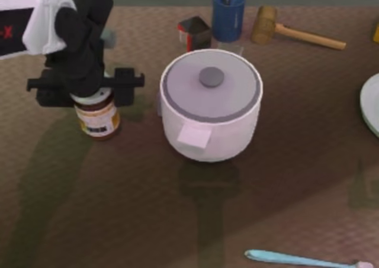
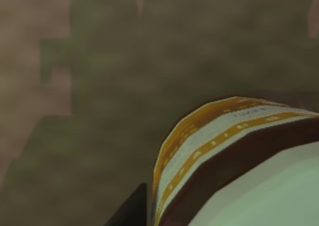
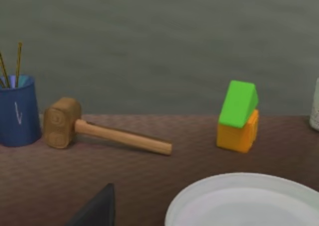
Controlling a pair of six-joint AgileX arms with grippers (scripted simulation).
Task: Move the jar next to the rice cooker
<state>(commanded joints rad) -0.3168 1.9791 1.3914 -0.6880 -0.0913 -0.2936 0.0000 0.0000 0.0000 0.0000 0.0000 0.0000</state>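
Gripping the jar [image 1: 98, 119] at its lid, the left gripper [image 1: 87, 89] is positioned left of the rice cooker [image 1: 211, 104], fingers closed on it; the jar is held near the tabletop [image 1: 284, 179], apart from the cooker.

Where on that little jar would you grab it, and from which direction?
Around the lid end, coming straight down from above. The jar stands upright, a small round cylinder, so fingers can close across it. The left gripper sits over its top that way now.

Upright jar [image 1: 98, 119] left of rice cooker [image 1: 210, 105]
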